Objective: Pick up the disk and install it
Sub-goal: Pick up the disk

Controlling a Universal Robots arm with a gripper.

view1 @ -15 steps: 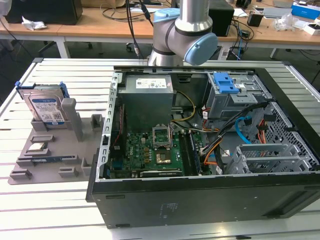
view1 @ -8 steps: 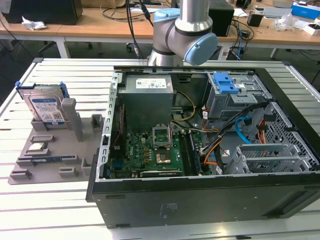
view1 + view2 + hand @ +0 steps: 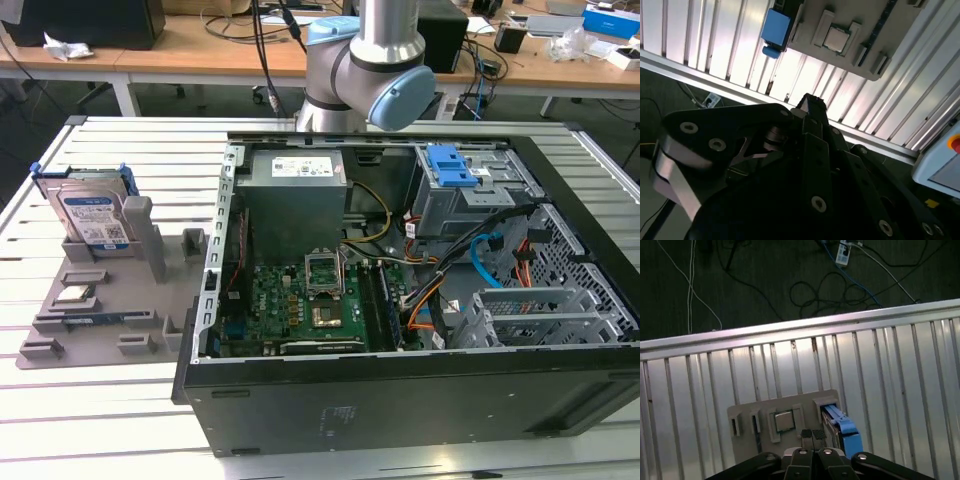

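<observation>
The disk (image 3: 92, 218) stands on edge in a slot of the gray holder (image 3: 110, 325). The holder sits on the slatted surface (image 3: 110, 420) at the exterior view's left, right beside the open computer case (image 3: 420, 395). In the first wrist view the disk (image 3: 842, 426) shows from above as a narrow blue strip. It lies just to one side of the end effector (image 3: 812, 436), which hangs high over the holder, fingertips together and empty. I judge that the offset runs sideways, across the disk's thin edge.
</observation>
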